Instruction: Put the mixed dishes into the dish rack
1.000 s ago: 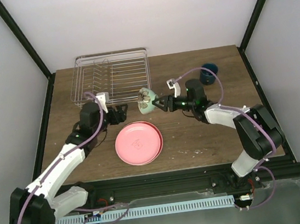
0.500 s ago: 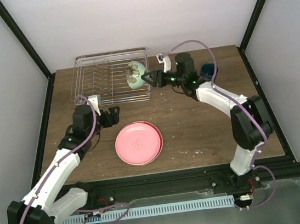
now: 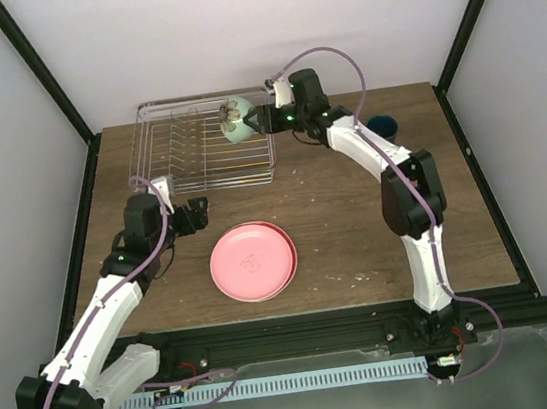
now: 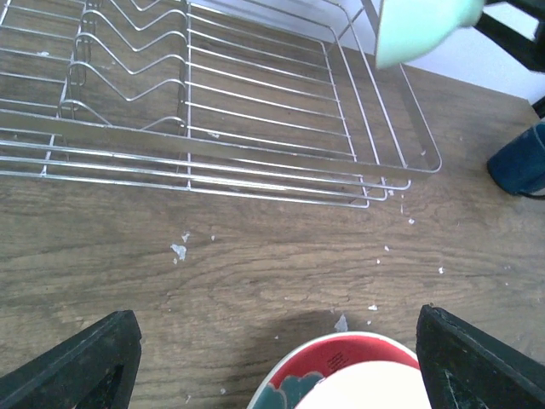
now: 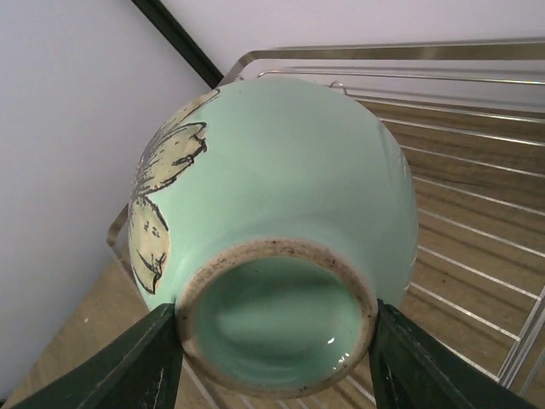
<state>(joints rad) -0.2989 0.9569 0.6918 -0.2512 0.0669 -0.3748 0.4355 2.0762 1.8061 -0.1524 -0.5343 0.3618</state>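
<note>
Right claw [image 3: 255,121] clasping bowl [image 3: 235,121] (above rack [image 3: 175,149]), wooden table [image 3: 356,216], white walls [image 3: 230,29]

Green bowl [image 3: 235,122] over the dish rack [image 3: 196,150]
It tips sideways, up in the air. The pink plate [image 3: 252,260] lies flat, well apart.

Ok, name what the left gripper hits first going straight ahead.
Probably the red-and-teal floral plate, its rim just ahead between the open fingers of the left gripper; depth is unclear.
</note>
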